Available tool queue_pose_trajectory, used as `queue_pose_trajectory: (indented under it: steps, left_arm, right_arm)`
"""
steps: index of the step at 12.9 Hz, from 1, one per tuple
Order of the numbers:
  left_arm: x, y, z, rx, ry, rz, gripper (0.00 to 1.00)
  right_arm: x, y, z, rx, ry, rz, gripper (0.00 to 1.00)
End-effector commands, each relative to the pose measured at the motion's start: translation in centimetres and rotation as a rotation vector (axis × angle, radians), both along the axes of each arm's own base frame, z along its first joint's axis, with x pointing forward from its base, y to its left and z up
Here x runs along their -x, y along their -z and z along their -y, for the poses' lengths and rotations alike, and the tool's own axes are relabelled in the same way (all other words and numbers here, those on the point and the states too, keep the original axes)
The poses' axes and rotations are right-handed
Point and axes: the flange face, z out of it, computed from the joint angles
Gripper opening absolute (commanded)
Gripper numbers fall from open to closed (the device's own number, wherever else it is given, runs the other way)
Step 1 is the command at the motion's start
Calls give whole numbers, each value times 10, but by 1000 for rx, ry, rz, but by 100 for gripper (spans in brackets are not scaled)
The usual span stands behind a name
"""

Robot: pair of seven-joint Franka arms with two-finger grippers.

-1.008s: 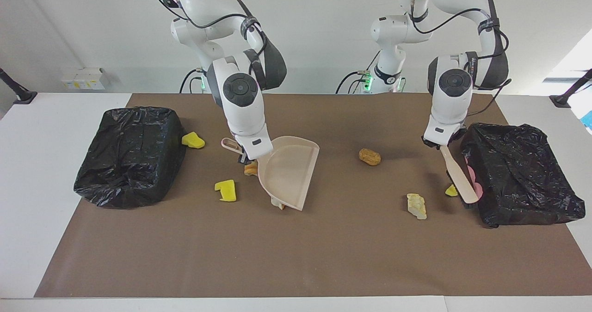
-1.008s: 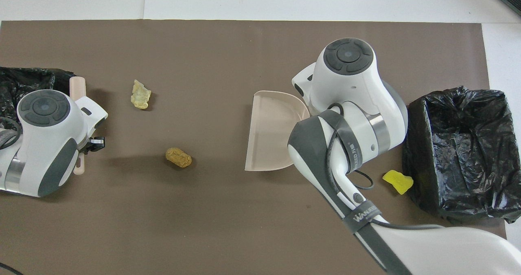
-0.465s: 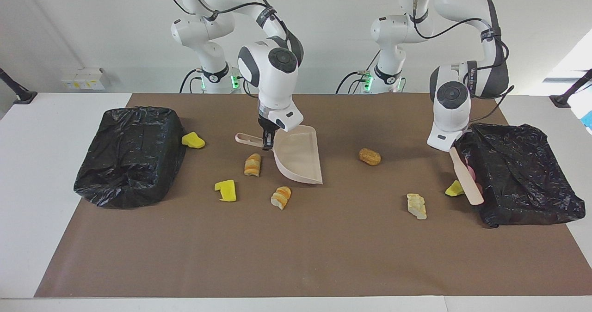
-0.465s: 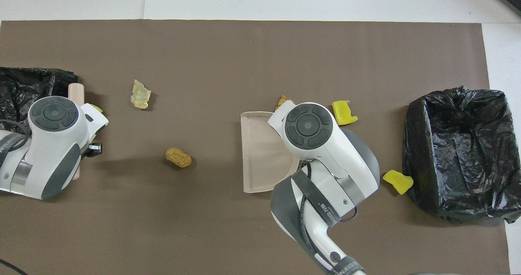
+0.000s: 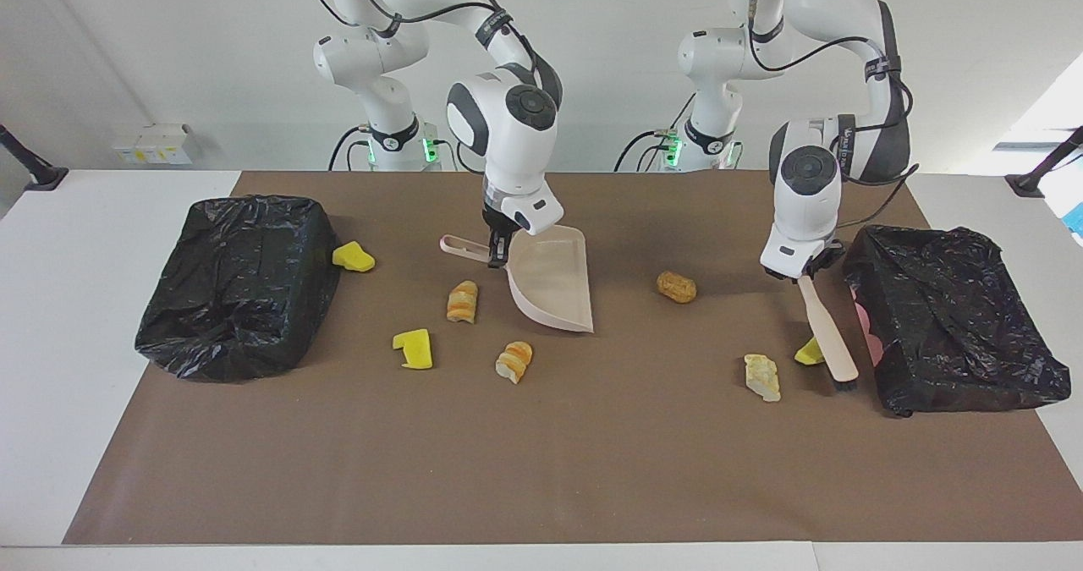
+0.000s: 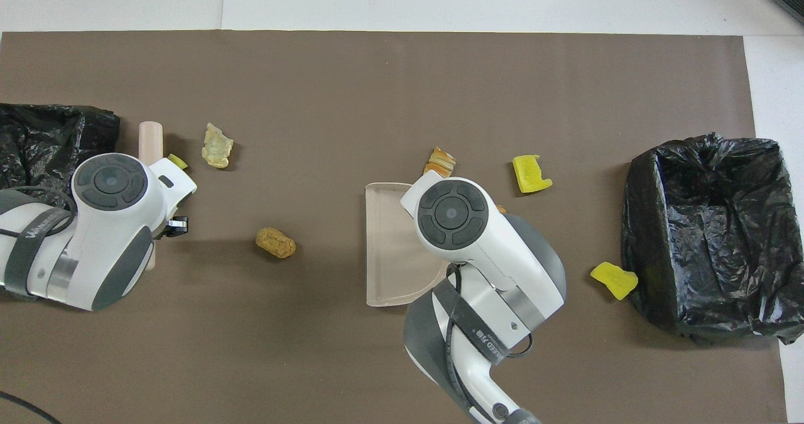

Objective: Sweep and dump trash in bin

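The right gripper (image 5: 499, 254) is clamped on the handle of the tilted beige plastic dustpan (image 5: 552, 290) mid-mat. The left gripper (image 5: 802, 273) grips the slanting beige brush (image 5: 825, 327), bristles down beside a bag-lined black bin (image 5: 948, 326). Seven trash scraps (image 5: 514, 361) lie scattered on the brown mat (image 5: 541, 469); two bins stand at its ends. Overhead, the right arm hides one striped piece (image 5: 462, 301).

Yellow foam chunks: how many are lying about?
3. One yellow foam chunk lies against the bin at the right arm's end. A second lies near the striped bread pieces. A third sits beside the brush head. More may be hidden.
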Motion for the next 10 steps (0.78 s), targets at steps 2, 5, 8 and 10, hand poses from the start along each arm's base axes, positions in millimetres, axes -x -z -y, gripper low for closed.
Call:
queue_pose_trajectory:
  steps: [2,5,8,10]
  left_arm:
    - [16,0,47,66,98,-21,0]
    - [40,2,95,97,207,-55,0]
    - [66,2,143,162,264,-88,0]
    - [82,0,173,211,303,-113,0]
  right_arm:
    - [0,18,-5,20,-13,17,0]
    - [0,23,-9,17,-19,19,0]
    - [5,34,-19,9,-36,22,0]
    - [5,35,-18,10,-29,21,0]
